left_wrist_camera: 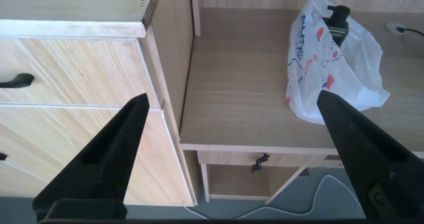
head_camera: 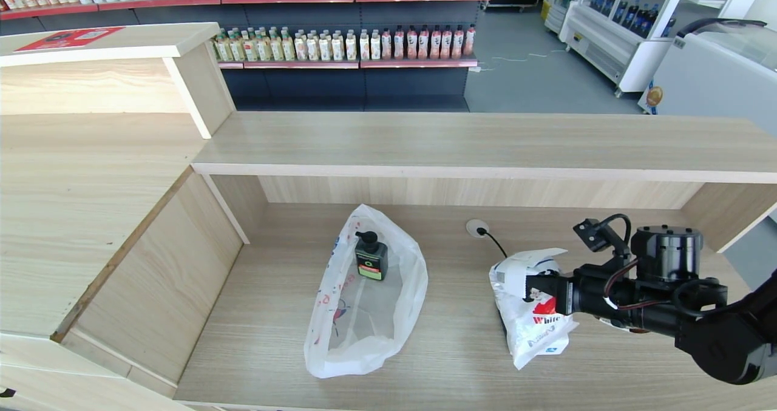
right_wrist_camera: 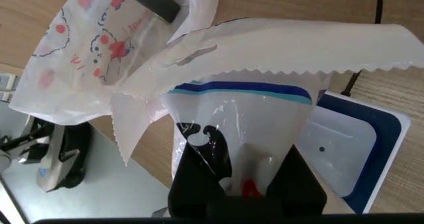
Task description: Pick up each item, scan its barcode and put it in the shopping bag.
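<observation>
A: "Holding the white pouch (head_camera: 537,329) low over the desk (head_camera: 449,356), at three o'clock from the shopping bag (head_camera: 325,320). Why is the right gripper (head_camera: 533,289) doing that?"

B: "Probably presenting its barcode; a blue-and-white scanner (right_wrist_camera: 358,151) is lying just beneath. The fingers (right_wrist_camera: 199,184) are clamping the pouch's middle, forearm reaching level toward nine o'clock."

A: "And the left gripper (left_wrist_camera: 232,98)?"

B: "It's hanging spread and empty off the desk's seven o'clock corner. A pump bottle (head_camera: 371,256) is already standing in the bag."
</observation>
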You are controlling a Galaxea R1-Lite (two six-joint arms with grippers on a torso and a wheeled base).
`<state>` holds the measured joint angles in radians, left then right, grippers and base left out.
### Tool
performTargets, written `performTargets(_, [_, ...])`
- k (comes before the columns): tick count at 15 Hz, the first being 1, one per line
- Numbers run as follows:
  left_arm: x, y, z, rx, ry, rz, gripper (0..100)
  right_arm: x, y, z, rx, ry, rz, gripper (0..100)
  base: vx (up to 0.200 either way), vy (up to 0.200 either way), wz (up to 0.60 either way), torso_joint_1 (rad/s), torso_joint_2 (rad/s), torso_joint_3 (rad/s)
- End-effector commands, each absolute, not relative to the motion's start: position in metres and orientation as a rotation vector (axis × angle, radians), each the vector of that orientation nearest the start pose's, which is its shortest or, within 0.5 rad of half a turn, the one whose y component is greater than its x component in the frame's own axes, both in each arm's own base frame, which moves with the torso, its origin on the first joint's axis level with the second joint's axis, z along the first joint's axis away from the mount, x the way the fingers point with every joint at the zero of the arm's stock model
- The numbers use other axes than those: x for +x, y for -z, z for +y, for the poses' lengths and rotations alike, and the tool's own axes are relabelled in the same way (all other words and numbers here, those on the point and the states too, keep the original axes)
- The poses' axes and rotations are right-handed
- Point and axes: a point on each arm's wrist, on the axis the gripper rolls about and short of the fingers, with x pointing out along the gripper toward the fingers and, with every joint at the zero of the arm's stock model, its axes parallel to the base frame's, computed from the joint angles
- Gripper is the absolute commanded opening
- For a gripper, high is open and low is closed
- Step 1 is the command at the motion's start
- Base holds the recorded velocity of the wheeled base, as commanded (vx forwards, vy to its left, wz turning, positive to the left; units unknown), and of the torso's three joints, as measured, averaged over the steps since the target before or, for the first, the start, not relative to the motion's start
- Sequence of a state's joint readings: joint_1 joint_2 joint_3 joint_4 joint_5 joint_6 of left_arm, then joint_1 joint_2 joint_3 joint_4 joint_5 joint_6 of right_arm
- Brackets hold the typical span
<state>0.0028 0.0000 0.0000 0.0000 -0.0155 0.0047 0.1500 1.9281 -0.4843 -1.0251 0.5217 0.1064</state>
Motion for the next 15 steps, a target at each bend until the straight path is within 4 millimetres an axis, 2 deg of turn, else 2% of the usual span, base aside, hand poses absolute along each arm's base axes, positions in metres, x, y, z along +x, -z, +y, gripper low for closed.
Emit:
performTargets(1, [-0.023,-0.075,0.000,0.005,0.012,0.000,100,0.287,-0.078,0.054,0.179,-0.640,0.455,0,0.000,0.000,0.00,0.000,0.00,0.000])
performTargets(2, [-0.023,-0.075,0.000,0.005,0.011,0.000,100,0.286,-0.082,0.054,0.175,-0.641,0.442,0,0.000,0.000,0.00,0.000,0.00,0.000])
performTargets(3, [-0.023,-0.075,0.000,0.005,0.012,0.000,100,0.281,-0.096,0.053,0.151,-0.647,0.390,0,0.000,0.000,0.00,0.000,0.00,0.000])
performTargets(4, [-0.023,-0.075,0.000,0.005,0.012,0.000,100,0.268,-0.119,0.051,0.057,-0.661,0.304,0,0.000,0.000,0.00,0.000,0.00,0.000])
performTargets(5, [-0.023,-0.075,0.000,0.005,0.012,0.000,100,0.263,-0.124,0.050,0.011,-0.661,0.281,0,0.000,0.000,0.00,0.000,0.00,0.000])
performTargets(6, [-0.023,-0.075,0.000,0.005,0.012,0.000,100,0.256,-0.134,0.041,-0.109,-0.646,0.221,0,0.000,0.000,0.00,0.000,0.00,0.000])
performTargets(7, [-0.023,-0.075,0.000,0.005,0.012,0.000,100,0.247,-0.139,0.033,-0.216,-0.635,0.190,0,0.000,0.000,0.00,0.000,0.00,0.000])
performTargets(11, [-0.023,-0.075,0.000,0.005,0.012,0.000,100,0.234,-0.151,0.013,-0.381,-0.568,0.131,0,0.000,0.000,0.00,0.000,0.00,0.000])
performTargets(15, [-0.023,-0.075,0.000,0.005,0.012,0.002,100,0.228,-0.158,0.003,-0.429,-0.524,0.097,0,0.000,0.000,0.00,0.000,0.00,0.000])
